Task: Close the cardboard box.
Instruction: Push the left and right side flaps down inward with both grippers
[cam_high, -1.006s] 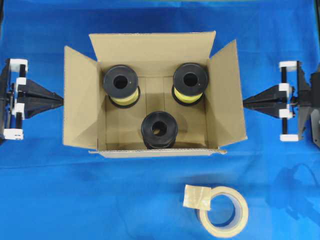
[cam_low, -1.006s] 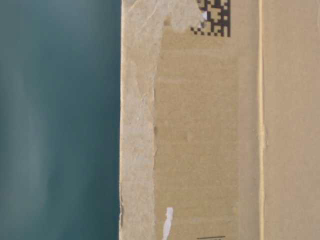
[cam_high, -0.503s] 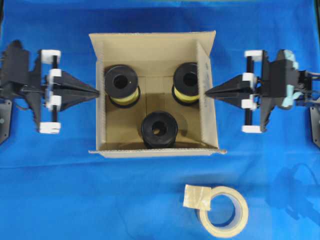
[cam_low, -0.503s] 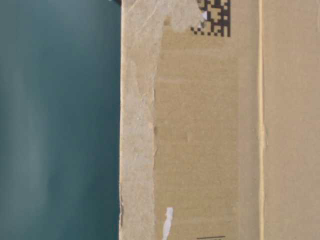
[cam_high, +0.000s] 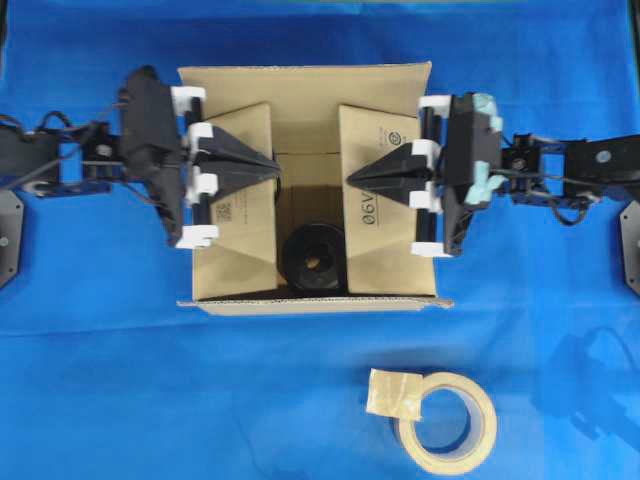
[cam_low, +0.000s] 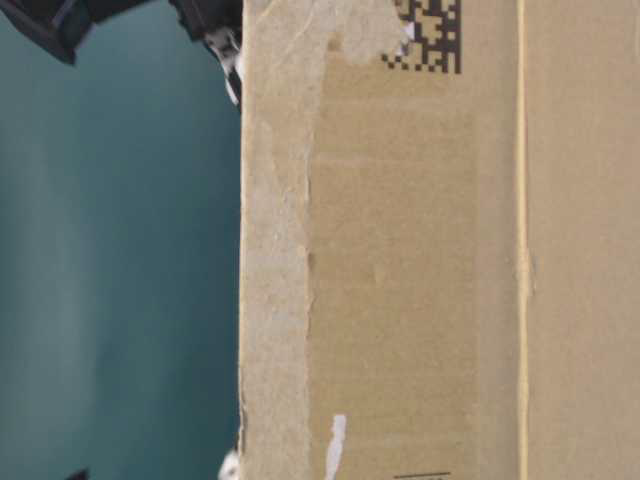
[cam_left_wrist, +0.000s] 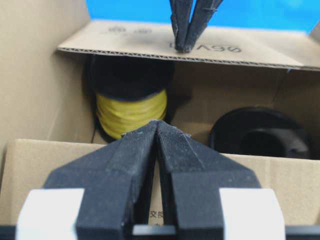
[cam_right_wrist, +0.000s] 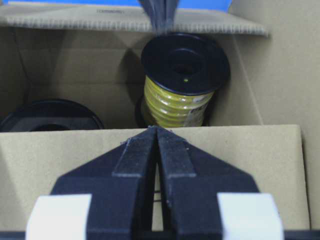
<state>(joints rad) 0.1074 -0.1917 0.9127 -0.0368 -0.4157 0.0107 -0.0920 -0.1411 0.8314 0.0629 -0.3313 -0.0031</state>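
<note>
1 cardboard box (cam_high: 310, 95), 2 side flaps down, left gripper (cam_high: 272, 165) & right gripper (cam_high: 352, 179) fingers together, empty

Left gripper (cam_high: 275, 165) pinched closed, pointing toward its partner; right gripper (cam_high: 350, 178) likewise closed, tips facing, apart.

Matt brown corrugated cardboard box (cam_high: 305, 115) on blue cloth (cam_high: 200, 400). Black spools (cam_high: 315, 260), probably plastic, inside. At 5 o'clock, smooth beige tape roll (cam_high: 445, 420). Grippers' textured matt black fingers (cam_left_wrist: 200, 167).
</note>
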